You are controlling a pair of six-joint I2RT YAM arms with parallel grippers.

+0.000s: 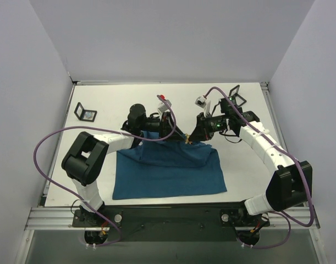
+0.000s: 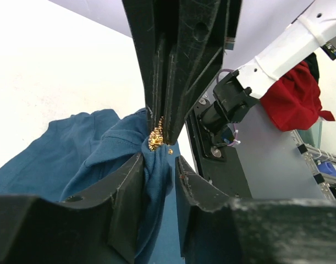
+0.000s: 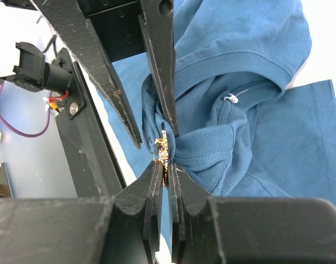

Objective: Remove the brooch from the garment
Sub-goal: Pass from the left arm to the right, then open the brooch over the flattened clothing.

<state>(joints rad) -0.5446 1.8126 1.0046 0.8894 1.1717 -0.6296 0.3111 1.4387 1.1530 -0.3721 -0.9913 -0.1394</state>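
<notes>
The dark teal-blue garment (image 1: 168,170) lies spread on the table, its upper edge lifted into a peak between my two grippers. At that peak sits the tiny gold brooch (image 1: 187,138). My right gripper (image 3: 166,168) is shut on the brooch (image 3: 163,147), which sticks out of a bunched fold of the garment (image 3: 255,66). My left gripper (image 2: 159,165) stands open, with a hanging fold of cloth (image 2: 74,148) between its jaws, resting against the left finger. In the left wrist view the brooch (image 2: 155,135) shows just beyond them, pinched by the right gripper's fingers (image 2: 173,66).
Two black square frames stand on the table, one at the far left (image 1: 86,113) and one at the far right (image 1: 236,96). Small white clips (image 1: 163,100) (image 1: 200,101) ride on the wrists. White walls enclose three sides. A red cloth (image 2: 294,99) lies off the table.
</notes>
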